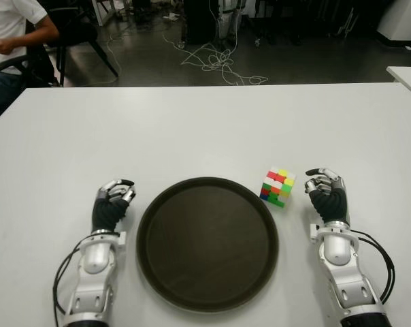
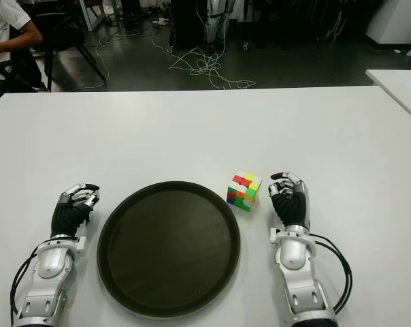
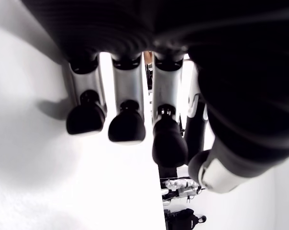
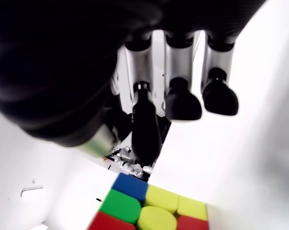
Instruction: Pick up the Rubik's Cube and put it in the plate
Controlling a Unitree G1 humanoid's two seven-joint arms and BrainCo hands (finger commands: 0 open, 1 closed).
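Left eye view: a white table fills most of the frame, its far edge running across the upper part, with dark floor and tangled cables beyond. A round dark plate lies at lower centre, its raised rim nearly reaching the bottom of the frame. The cube stands on the table just beyond the plate's upper right rim, close to it but outside it, one corner turned toward the plate. The right hand is seen at lower right, just to the right of the cube, with a narrow strip of bare table between them; its fingers are loosely curled and nothing is held. In the right wrist view the fingertips hang free above the table, and one of the cube's coloured sides is seen below them. The left hand is seen at lower left, beside the plate's left rim, fingers likewise loosely curled and empty. Wide bare table lies beyond both hands and the plate. A seated person is partly seen at upper left, past the table's far edge.
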